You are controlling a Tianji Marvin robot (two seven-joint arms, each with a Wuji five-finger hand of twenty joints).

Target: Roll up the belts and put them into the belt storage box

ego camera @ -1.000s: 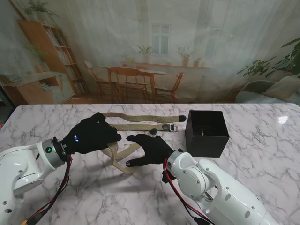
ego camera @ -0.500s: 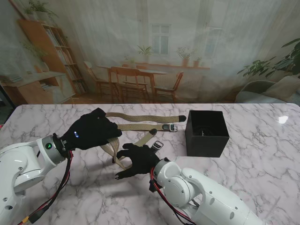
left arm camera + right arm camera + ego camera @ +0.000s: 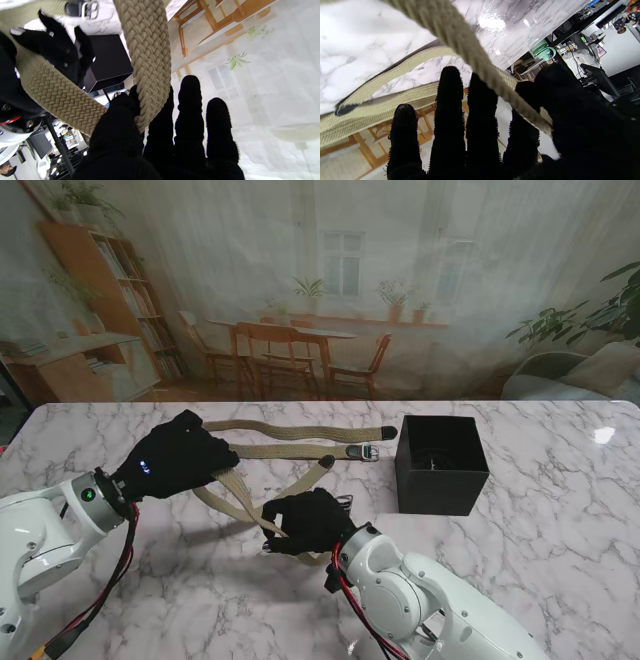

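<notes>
Marble table (image 3: 560,530) (belts (image 3: 300,429), box (image 3: 441,464))

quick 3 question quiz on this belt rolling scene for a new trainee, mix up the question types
1. True or false: the black storage box already has a rolled belt sticking out of it.
2. Multiple choice: the belt being worked on is held by A) the left hand only, B) the right hand only, C) both hands.
3. Fill in: besides the held belt, how many other belts lie flat on the marble table farther from me?

Key
1. False: nothing shows above its rim.
2. C: each wrist view shows woven strap pinched between thumb and fingers.
3. One.
</notes>
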